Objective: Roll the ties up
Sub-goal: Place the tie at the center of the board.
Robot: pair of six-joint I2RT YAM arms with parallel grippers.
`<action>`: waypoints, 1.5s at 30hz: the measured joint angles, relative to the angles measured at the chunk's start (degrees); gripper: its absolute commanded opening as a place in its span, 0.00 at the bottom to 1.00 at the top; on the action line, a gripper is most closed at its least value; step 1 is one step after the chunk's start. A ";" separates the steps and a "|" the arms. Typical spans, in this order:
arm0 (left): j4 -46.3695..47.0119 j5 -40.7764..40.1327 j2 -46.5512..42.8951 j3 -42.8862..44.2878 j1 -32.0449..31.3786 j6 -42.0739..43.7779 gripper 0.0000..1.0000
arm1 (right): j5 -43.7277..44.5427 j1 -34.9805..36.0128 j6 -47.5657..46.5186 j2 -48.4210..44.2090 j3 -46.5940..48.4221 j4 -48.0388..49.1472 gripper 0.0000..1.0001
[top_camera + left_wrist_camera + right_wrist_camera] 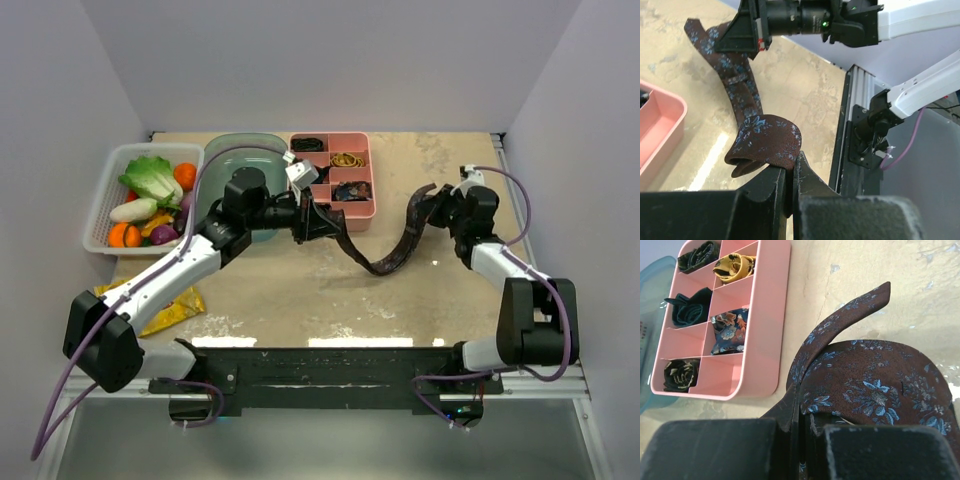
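One long brown-maroon woven necktie [385, 262], scattered with small pale-blue flower sprigs, hangs between the two arms. It sags in a shallow loop whose lowest part reaches the mottled beige table [300, 295] just in front of the pink plastic tray [368, 175]. The left gripper [305, 218] has its jaws pressed together on one end, and the cloth curls over the fingertips [777, 177] in a soft fold in the left wrist view. The right gripper [437, 205] is likewise clamped tight on the other end. There the broader part of the fabric arches over the fingers and a narrow strip rises free above it in the right wrist view. The tray has compartments in two columns. Five of them each hold one of the rolled ties: one dark green [699, 255], one yellow [735, 267], one dark teal [690, 305], one navy with orange flowers [729, 330] and one black with pale markings [681, 375]. The other compartments hold nothing. Left of the tray sit one pale green plastic tub [245, 148] and one white slatted basket [100, 215] of toy vegetables.
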 measured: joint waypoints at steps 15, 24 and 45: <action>-14.64 -8.17 -1.51 -6.05 0.00 3.96 0.00 | -0.59 -0.04 5.97 7.96 -3.34 -0.20 0.11; -19.54 -12.00 -10.93 -11.15 0.00 3.63 0.00 | 6.05 -0.04 5.60 7.93 -2.21 -7.87 0.55; -39.06 -23.82 -14.01 -12.98 0.00 -0.76 0.00 | 11.45 0.79 3.91 -5.35 0.66 -29.55 0.98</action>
